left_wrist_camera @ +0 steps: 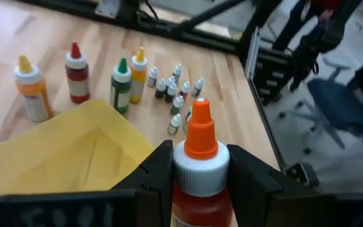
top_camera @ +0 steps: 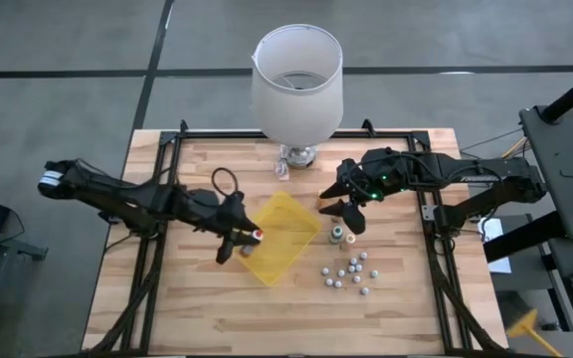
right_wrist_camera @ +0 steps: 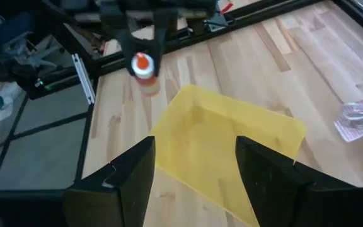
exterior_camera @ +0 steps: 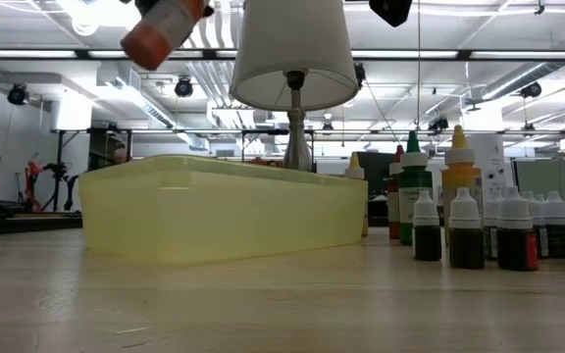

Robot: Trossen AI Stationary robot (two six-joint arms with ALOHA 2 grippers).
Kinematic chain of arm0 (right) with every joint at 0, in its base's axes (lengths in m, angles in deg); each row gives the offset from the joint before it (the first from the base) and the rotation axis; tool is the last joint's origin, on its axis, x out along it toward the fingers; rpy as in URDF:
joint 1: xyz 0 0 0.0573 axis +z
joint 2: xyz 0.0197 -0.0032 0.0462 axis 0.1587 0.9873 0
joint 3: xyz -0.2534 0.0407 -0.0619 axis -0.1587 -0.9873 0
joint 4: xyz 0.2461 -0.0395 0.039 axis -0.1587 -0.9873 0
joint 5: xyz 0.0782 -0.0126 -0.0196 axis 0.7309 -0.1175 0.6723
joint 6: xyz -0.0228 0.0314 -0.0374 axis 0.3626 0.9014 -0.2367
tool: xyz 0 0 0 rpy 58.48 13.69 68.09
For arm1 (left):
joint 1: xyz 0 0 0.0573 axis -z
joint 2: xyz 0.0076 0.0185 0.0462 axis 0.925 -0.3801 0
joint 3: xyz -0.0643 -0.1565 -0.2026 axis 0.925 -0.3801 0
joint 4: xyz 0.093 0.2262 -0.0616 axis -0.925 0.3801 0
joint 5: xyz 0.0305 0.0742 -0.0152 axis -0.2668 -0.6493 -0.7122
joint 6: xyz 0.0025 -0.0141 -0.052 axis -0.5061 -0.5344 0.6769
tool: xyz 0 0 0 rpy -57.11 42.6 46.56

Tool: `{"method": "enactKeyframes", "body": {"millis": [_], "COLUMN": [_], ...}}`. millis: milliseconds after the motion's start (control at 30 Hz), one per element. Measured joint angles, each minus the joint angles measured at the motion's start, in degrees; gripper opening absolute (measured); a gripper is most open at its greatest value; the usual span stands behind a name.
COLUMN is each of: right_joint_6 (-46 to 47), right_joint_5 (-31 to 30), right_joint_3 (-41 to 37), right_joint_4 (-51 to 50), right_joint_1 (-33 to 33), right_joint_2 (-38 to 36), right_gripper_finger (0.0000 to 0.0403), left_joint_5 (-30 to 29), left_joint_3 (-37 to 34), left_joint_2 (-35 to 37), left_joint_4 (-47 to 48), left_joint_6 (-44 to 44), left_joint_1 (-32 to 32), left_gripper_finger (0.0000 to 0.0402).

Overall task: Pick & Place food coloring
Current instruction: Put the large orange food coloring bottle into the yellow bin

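A: From above, what's the left gripper [top_camera: 237,239] holding?
B: A small orange-capped plastic bottle [top_camera: 255,236], jaws squeezed on it, by the yellow plastic tray [top_camera: 285,221].
A: And the low view?
B: The bottle's up in the air. The right gripper [right_wrist_camera: 194,167] has its jaws wide and empty over the wooden bench [right_wrist_camera: 282,50].

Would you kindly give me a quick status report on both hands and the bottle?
Left hand shut on orange-capped bottle, raised beside yellow tray. Right hand open, empty, above tray's far side. Nothing blocking.
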Motion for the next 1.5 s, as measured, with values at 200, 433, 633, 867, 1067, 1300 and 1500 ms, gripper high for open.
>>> {"method": "enactKeyframes", "body": {"millis": [200,433,633,867,1067,1300,1500], "right_joint_6": [1.5,2.1,3.2,5.1,5.5,7.7,8.3], "right_joint_5": [0.0,0.0,0.0,0.1,0.1,0.0,-1.9], "right_joint_3": [0.0,0.0,0.0,0.0,0.0,0.0,0.0], "right_joint_4": [0.1,1.1,1.3,1.6,1.4,1.4,1.4], "right_joint_1": [0.0,0.0,0.0,0.0,0.0,0.0,0.0], "right_joint_2": [0.8,2.2,3.4,4.6,4.7,4.7,4.7], "right_gripper_finger": [0.0209,0.0202,0.0193,0.0187,0.0186,0.0182,0.0182], "left_joint_5": [-4.5,-9.8,-10.2,-10.8,-11.5,-11.5,-15.4], "left_joint_3": [-14.2,-26.2,-30.2,-32.8,-33.2,-33.2,-33.2], "left_joint_2": [4.9,7.4,7.8,7.6,7.1,6.2,5.5], "left_joint_4": [-21.0,-34.0,-36.1,-36.2,-36.5,-36.4,-36.5], "left_joint_6": [-3.1,-6.3,-7.3,-8.2,-10.4,-10.6,-10.6], "left_joint_1": [0.1,0.1,0.1,0.1,0.1,2.0,4.2], "left_gripper_finger": [0.0092,0.0092,0.0092,0.0092,0.0092,0.0092,0.0092]}}
